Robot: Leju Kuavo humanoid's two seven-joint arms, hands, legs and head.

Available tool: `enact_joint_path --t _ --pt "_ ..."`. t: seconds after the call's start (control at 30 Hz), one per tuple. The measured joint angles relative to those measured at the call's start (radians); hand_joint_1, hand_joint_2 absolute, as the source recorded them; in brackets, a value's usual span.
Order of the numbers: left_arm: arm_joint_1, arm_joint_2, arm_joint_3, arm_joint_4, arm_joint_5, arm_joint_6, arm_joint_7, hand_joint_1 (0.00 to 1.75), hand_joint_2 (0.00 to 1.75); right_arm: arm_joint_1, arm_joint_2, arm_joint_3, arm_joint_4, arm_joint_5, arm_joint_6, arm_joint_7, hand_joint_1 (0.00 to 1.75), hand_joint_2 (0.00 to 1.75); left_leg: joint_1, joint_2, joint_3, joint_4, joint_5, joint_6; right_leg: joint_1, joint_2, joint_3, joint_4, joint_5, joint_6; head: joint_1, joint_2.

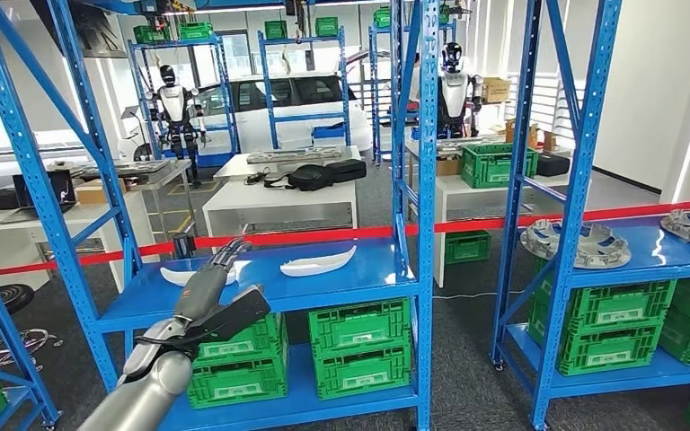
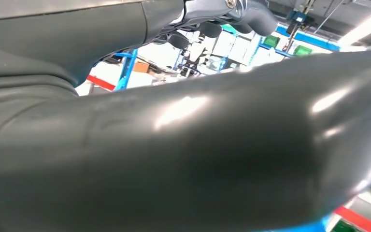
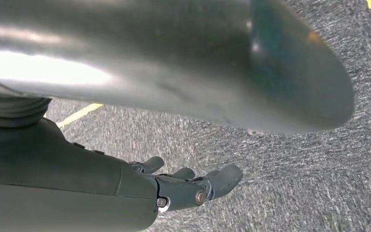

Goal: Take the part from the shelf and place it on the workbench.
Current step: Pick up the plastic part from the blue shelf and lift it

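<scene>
Two curved white parts lie on the blue shelf board (image 1: 341,283): one at the left (image 1: 172,275), one near the middle (image 1: 319,261). My left arm reaches up from below, and my left hand (image 1: 217,269) lies over the right end of the left part with its fingers stretched forward. Whether the fingers touch the part is unclear. In the left wrist view the thick thumb (image 2: 198,145) takes up most of the picture, and the dark fingers (image 2: 251,12) have nothing between them. My right hand (image 3: 188,186) hangs over grey carpet, fingers apart and loosely bent, holding nothing.
Blue uprights (image 1: 428,180) frame the shelf, with green crates (image 1: 359,346) on the level below. A second blue shelf on the right carries round silver parts (image 1: 575,244). A red barrier tape (image 1: 323,236) runs behind, and white tables (image 1: 278,193) stand beyond it.
</scene>
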Motion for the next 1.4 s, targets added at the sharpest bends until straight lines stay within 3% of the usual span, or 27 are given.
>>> enact_joint_path --t 0.03,0.07,0.17,0.23,0.33,0.4,0.47,0.5,0.53,0.57,0.67,0.73,0.87,0.93,1.0,1.03,1.07,1.1,1.17,1.23,1.33,1.4 --pt "0.002 0.006 0.000 0.002 0.002 -0.001 -0.001 0.00 0.00 0.000 0.000 0.000 0.000 0.002 0.000 -0.001 0.00 0.00 -0.001 0.000 -0.012 0.020 0.003 0.003 0.002 -0.001 0.001 0.000 -0.001 -0.001 0.000 0.000" --pt "0.002 0.012 0.000 0.003 0.005 -0.002 -0.002 0.00 0.00 0.000 0.000 0.001 0.000 0.003 -0.002 -0.002 0.00 0.00 -0.002 0.000 -0.005 0.001 0.024 0.008 0.005 -0.001 0.002 0.000 -0.001 -0.002 0.000 0.000" --pt "-0.004 0.026 -0.001 0.002 0.008 -0.004 -0.006 0.00 0.00 -0.002 0.000 0.001 0.000 -0.006 -0.020 0.010 0.00 0.00 -0.016 0.006 0.084 -0.189 0.115 0.038 0.010 -0.004 0.006 -0.002 -0.002 -0.001 0.000 0.000" --pt "-0.009 0.029 -0.002 0.001 0.008 -0.004 -0.006 0.00 0.00 -0.003 0.001 0.000 0.000 -0.011 -0.030 0.020 0.00 0.00 -0.027 0.012 0.117 -0.257 0.130 0.049 0.011 -0.006 0.006 -0.007 0.000 0.006 -0.001 0.000" --pt "-0.011 0.029 -0.005 0.001 0.008 -0.002 0.000 0.00 0.00 -0.004 0.001 0.000 0.001 -0.013 -0.034 0.022 0.00 0.00 -0.025 0.010 0.126 -0.274 0.137 0.054 0.012 -0.009 0.008 -0.011 -0.001 0.022 -0.001 0.000" --pt "-0.014 0.025 -0.008 0.000 0.006 0.002 0.004 0.00 0.00 -0.005 0.001 0.000 0.001 -0.016 -0.035 0.021 0.00 0.00 -0.018 0.011 0.133 -0.287 0.144 0.062 0.015 -0.007 -0.017 0.042 -0.034 0.028 0.001 0.000" --pt "-0.014 0.021 -0.014 0.003 0.002 0.009 0.011 0.00 0.00 -0.004 0.000 -0.001 0.001 -0.020 -0.036 0.021 0.00 0.00 -0.019 0.011 0.133 -0.288 0.144 0.068 0.016 -0.005 -0.075 0.162 -0.091 0.029 0.002 0.000" --pt "-0.013 0.018 -0.019 0.005 -0.001 0.013 0.014 0.00 0.00 -0.003 0.000 -0.002 0.001 -0.023 -0.037 0.021 0.00 0.00 -0.020 0.009 0.132 -0.286 0.143 0.070 0.017 -0.005 -0.104 0.219 -0.110 0.030 0.003 0.000" --pt "-0.011 0.014 -0.023 0.008 -0.006 0.016 0.017 0.00 0.00 -0.002 0.000 -0.004 0.001 -0.026 -0.037 0.022 0.00 0.00 -0.021 0.008 0.132 -0.284 0.142 0.070 0.017 -0.005 -0.120 0.248 -0.111 0.031 0.003 0.000" --pt "-0.009 0.011 -0.027 0.010 -0.010 0.019 0.018 0.00 0.00 -0.001 0.000 -0.007 0.001 -0.029 -0.038 0.023 0.00 0.00 -0.021 0.006 0.131 -0.280 0.140 0.070 0.018 -0.005 -0.118 0.240 -0.095 0.031 0.004 0.000" --pt "-0.012 0.000 -0.037 0.013 -0.016 0.025 0.019 0.00 0.00 -0.001 0.000 -0.017 0.001 -0.037 -0.041 0.024 0.00 0.00 -0.023 0.002 0.128 -0.263 0.130 0.063 0.019 -0.005 -0.031 0.059 -0.008 0.026 0.004 0.000" --pt "-0.016 -0.008 -0.043 0.014 -0.018 0.027 0.018 0.00 0.00 -0.002 0.000 -0.021 0.001 -0.044 -0.046 0.024 0.00 0.00 -0.025 -0.001 0.124 -0.255 0.125 0.054 0.022 -0.004 0.000 -0.003 0.004 0.018 0.005 0.000" --pt "-0.023 -0.023 -0.053 0.018 -0.022 0.027 0.016 0.00 0.00 -0.002 0.001 -0.031 0.001 -0.054 -0.053 0.022 0.00 0.00 -0.025 -0.002 0.115 -0.241 0.114 0.033 0.019 -0.004 0.004 -0.012 0.010 -0.005 0.004 0.000" --pt "-0.028 -0.027 -0.055 0.020 -0.022 0.027 0.016 0.00 0.00 -0.003 0.001 -0.036 0.001 -0.055 -0.054 0.021 0.00 0.00 -0.020 0.000 0.077 -0.159 0.067 0.020 0.015 -0.005 0.005 -0.016 0.013 -0.012 0.002 0.000" --pt "-0.027 -0.029 -0.057 0.024 -0.018 0.027 0.014 0.00 0.00 -0.001 0.001 -0.041 0.001 -0.055 -0.054 0.021 0.00 0.00 -0.014 0.002 0.017 -0.032 0.015 0.009 0.013 -0.004 0.005 -0.016 0.013 -0.014 0.001 0.000" --pt "-0.025 -0.029 -0.058 0.027 -0.014 0.027 0.012 0.00 0.00 0.000 0.001 -0.042 0.001 -0.055 -0.054 0.021 0.00 0.00 -0.011 0.002 -0.003 0.007 0.007 0.007 0.013 -0.004 0.005 -0.016 0.012 -0.014 0.001 0.000" --pt "-0.023 -0.030 -0.059 0.030 -0.009 0.027 0.008 0.00 0.00 0.000 0.001 -0.043 0.001 -0.055 -0.054 0.021 0.00 0.00 -0.009 0.003 -0.006 0.010 0.018 0.006 0.012 -0.004 0.005 -0.016 0.012 -0.014 0.001 0.000" --pt "-0.022 -0.030 -0.060 0.032 -0.005 0.026 0.005 0.00 0.00 0.000 0.001 -0.043 0.001 -0.054 -0.054 0.021 0.00 0.00 -0.008 0.003 0.010 -0.025 0.045 0.007 0.012 -0.004 0.005 -0.016 0.012 -0.014 0.001 0.000" --pt "-0.025 -0.031 -0.060 0.033 0.003 0.023 -0.001 0.00 0.00 0.000 0.002 -0.044 0.001 -0.054 -0.054 0.021 0.00 0.00 -0.008 0.004 0.075 -0.156 0.106 0.013 0.013 -0.005 0.006 -0.016 0.013 -0.010 0.001 0.000" --pt "-0.030 -0.032 -0.060 0.032 0.015 0.017 -0.008 0.00 0.00 -0.001 0.002 -0.046 0.001 -0.054 -0.055 0.021 0.00 0.00 -0.014 0.005 0.122 -0.249 0.127 0.023 0.014 -0.005 0.004 -0.016 0.015 0.000 0.001 0.000" --pt "-0.029 -0.034 -0.060 0.032 0.026 0.009 -0.019 0.00 0.00 -0.002 0.003 -0.049 0.001 -0.057 -0.058 0.022 0.00 0.00 -0.018 0.004 0.132 -0.271 0.129 0.040 0.012 -0.005 0.004 -0.023 0.020 0.020 0.002 0.000" --pt "-0.030 -0.041 -0.060 0.031 0.026 0.011 -0.022 0.00 0.00 -0.001 0.005 -0.051 0.001 -0.062 -0.060 0.024 0.00 0.00 -0.017 0.001 0.137 -0.282 0.138 0.043 0.013 -0.005 0.008 -0.035 0.024 0.007 0.002 0.000"
